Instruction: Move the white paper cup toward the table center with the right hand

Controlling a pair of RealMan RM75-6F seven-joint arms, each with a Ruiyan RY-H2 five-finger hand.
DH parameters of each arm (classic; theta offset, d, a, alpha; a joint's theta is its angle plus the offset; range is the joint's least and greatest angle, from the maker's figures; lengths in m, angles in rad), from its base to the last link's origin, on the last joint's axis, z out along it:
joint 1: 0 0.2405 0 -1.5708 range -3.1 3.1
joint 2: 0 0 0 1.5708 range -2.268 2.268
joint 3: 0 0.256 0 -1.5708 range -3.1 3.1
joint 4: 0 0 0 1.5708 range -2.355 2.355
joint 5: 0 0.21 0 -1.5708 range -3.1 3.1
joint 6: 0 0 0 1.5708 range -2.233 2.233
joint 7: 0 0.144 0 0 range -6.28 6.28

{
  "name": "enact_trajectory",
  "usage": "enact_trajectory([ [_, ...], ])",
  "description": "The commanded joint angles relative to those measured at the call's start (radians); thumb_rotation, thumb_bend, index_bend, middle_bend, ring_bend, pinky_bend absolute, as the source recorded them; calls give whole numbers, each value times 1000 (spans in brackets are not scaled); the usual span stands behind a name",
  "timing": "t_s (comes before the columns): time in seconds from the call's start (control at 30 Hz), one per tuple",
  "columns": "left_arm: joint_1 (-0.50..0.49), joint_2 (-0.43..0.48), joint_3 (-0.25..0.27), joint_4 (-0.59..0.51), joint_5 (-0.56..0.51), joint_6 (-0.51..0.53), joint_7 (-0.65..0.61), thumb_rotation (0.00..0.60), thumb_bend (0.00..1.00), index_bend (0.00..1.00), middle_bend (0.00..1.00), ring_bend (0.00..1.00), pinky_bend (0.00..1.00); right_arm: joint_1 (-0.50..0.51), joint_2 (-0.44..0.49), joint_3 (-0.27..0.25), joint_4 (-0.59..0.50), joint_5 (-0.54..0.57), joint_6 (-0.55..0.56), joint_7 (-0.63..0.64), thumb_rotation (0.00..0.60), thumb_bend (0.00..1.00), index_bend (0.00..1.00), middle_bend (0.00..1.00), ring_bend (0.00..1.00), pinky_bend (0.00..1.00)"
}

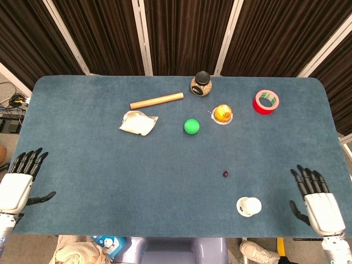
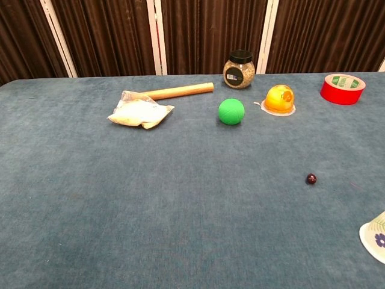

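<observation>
Head view alone shows both hands — left hand point(image 1: 15, 187), right hand point(image 1: 318, 202) — fingers spread, empty, paper cup point(image 1: 248, 207) untouched.

Table point(image 1: 82, 159): matt blue cloth, felt-like. Stick point(image 1: 157, 100): bare smooth wood. Tape roll point(image 1: 266, 102): glossy red plastic. Cup point(image 1: 248, 207): white matt paper. Green ball point(image 1: 191, 126): smooth, matt-ish.
</observation>
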Motion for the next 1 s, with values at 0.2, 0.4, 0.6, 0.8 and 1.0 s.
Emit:
enact_trajectory([
  [0.2,0,-4,3,-1,3,0,17,600,21,0,0,0,18,34,55,-71,-39,-76,-82,21,600,389,0,0,1,113],
  [0.4,1,-3,2,-2,1,0,16,600,21,0,0,0,18,43,42,-89,-74,-96,-114,-12,600,389,0,0,45,163],
  [0.6,0,-5,3,-2,0,-2,22,600,21,0,0,0,18,63,22,-96,-98,-86,-175,-66,600,390,0,0,62,188],
  [0.8,0,-4,2,-3,-4,-5,19,600,21,0,0,0,18,87,-19,-97,-110,-50,-261,-153,600,390,0,0,62,188],
  [1.0,-1,-3,2,-3,-5,-6,17,600,21,0,0,0,19,105,-60,-85,-120,-6,-315,-233,600,389,0,0,63,188],
])
